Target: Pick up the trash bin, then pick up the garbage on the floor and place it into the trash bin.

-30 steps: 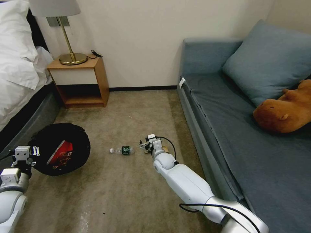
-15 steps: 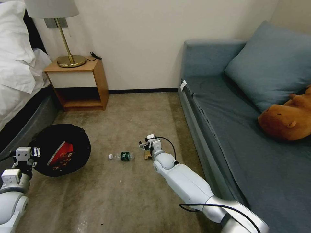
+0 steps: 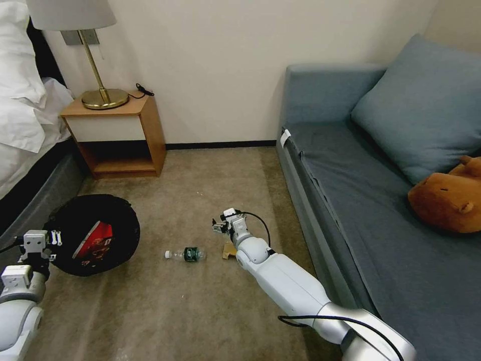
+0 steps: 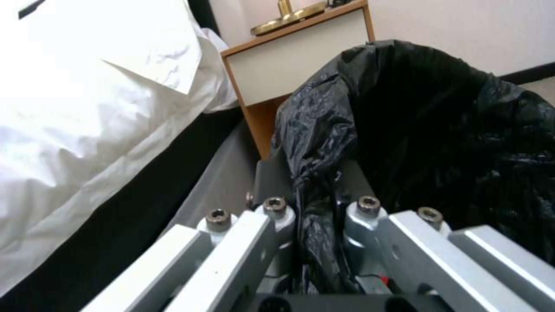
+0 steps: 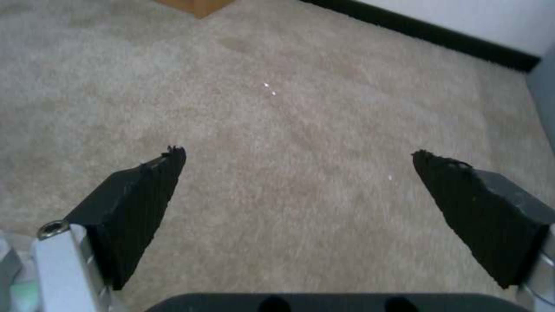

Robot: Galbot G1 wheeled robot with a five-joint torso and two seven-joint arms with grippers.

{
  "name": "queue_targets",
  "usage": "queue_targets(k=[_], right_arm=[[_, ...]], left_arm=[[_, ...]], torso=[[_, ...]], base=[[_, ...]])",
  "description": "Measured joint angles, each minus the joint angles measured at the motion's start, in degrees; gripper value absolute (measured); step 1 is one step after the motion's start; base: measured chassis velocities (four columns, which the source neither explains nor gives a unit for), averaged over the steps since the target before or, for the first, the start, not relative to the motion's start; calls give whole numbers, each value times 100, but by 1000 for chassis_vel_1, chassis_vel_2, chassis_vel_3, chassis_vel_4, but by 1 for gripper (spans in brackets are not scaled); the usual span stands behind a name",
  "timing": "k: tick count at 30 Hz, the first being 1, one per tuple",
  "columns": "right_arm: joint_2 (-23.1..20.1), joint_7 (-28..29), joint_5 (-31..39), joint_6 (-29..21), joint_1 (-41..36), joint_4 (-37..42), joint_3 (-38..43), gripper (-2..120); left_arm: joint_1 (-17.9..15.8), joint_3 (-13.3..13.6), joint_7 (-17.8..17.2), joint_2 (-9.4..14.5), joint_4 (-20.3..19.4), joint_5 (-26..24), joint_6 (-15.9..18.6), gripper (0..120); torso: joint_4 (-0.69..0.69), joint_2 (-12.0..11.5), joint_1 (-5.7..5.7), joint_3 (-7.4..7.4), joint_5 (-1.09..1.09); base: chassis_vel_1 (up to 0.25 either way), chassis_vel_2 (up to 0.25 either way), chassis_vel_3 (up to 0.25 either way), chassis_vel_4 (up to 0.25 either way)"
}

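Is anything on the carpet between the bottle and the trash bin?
Nothing visible: bare carpet lies between the bottle and the trash bin, which the left claw grips by its bag-lined rim.

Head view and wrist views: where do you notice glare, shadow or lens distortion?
Head view: the wide lens leans the nightstand and sofa outward; the trash bin is dark inside. Left wrist view: white bedding glares beside the left hand, clamped on its rim. Right wrist view: even light on carpet, no hard shadow under the open right hand.
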Motion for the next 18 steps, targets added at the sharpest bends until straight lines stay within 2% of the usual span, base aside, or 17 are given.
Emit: queue_targets(k=[9, 18], right_arm=[[-164, -165, -144, 15, 86, 11, -358, 100], [-425, -359, -362, -90, 291, 102, -1063, 100]], left_arm=[[119, -103, 45, -33, 32, -5, -107, 5], [200, -153, 74, -46, 97, -9, -194, 5]], torso=[[0, 0, 0, 0, 0], [-1, 0, 0, 0, 0]], base=[[-88, 75, 69, -86], [-49, 48, 44, -40]])
